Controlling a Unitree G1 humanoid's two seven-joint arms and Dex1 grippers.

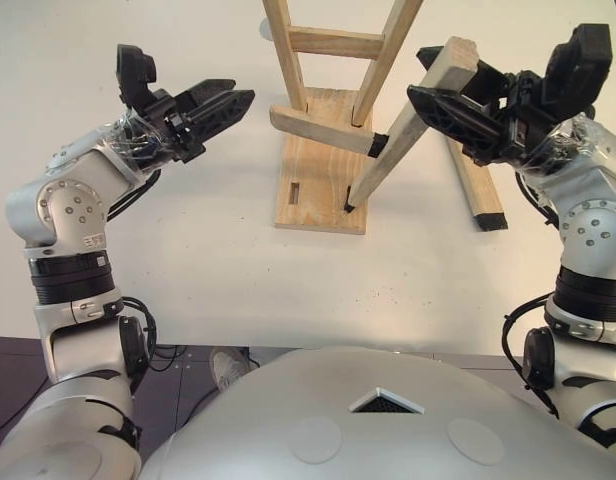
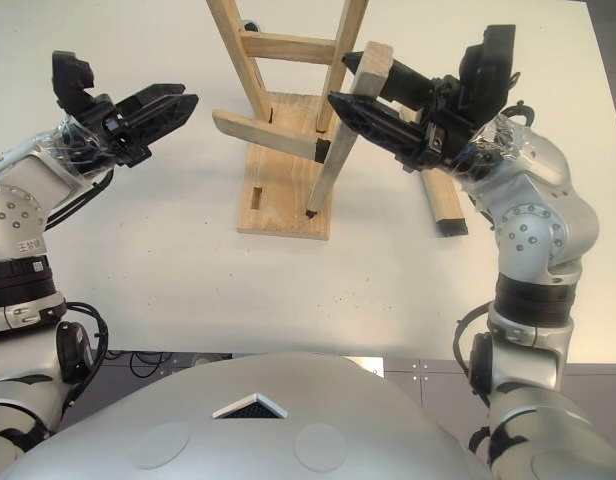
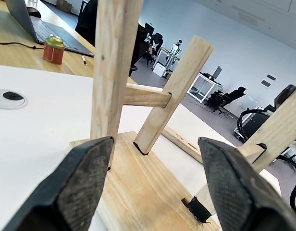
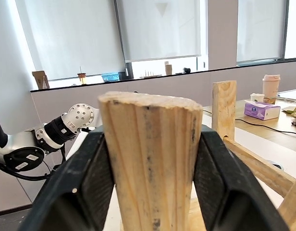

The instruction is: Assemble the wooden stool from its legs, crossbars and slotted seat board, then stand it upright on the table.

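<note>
The slotted seat board (image 1: pixel 313 170) lay flat on the white tabletop (image 1: pixel 188 230), midway between the two arms. Two legs (image 1: pixel 286 55) stood up from its far end, leaning away from each other and joined by a crossbar (image 1: pixel 336 42).

The right gripper (image 1: pixel 443 85) was pinching the upper end of a third leg (image 1: pixel 388 165), one finger on each side of the wood. This leg was tilted, with its dark-tipped lower end meeting the board at the slot by the near right corner. Whether the tip was seated in the slot or only touching its edge could not be determined. A second crossbar (image 1: pixel 313 125) projected from this leg at a black-wrapped joint and extended leftward above the board.

A fourth leg (image 1: pixel 483 195) lay flat on the tabletop just right of the board, below the right gripper.

The left gripper (image 1: pixel 240 95) hung above the tabletop left of the board, its fingers spread and holding nothing, pointed toward the standing legs.
</note>
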